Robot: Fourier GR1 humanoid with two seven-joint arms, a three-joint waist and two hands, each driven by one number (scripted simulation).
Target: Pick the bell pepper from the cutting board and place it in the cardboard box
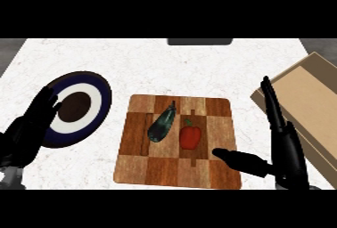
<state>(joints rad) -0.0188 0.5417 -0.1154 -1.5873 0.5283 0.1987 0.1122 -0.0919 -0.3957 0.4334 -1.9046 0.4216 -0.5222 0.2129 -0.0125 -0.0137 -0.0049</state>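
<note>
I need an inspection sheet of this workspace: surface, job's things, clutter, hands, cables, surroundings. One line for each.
Surface: white speckled counter.
Job's things: red pepper lies on the wooden board; cardboard box at the right edge, partly out of view.
Clutter: dark eggplant on the board, left of the pepper; plate with blue rim left of the board.
Hands: left hand open, resting over the plate's left side; right hand open between board and box, thumb over the board's corner.
Cables: nothing seen.
Surroundings: dark object at the far edge, unclear.

wood, stone and cardboard

the cutting board (pixel 141 167) was checkered wood with a light sheen, the counter (pixel 164 67) pale speckled stone, the box (pixel 309 95) matt cardboard; the pepper (pixel 190 136) and eggplant (pixel 161 123) looked smooth, the plate (pixel 99 95) glazed.
</note>
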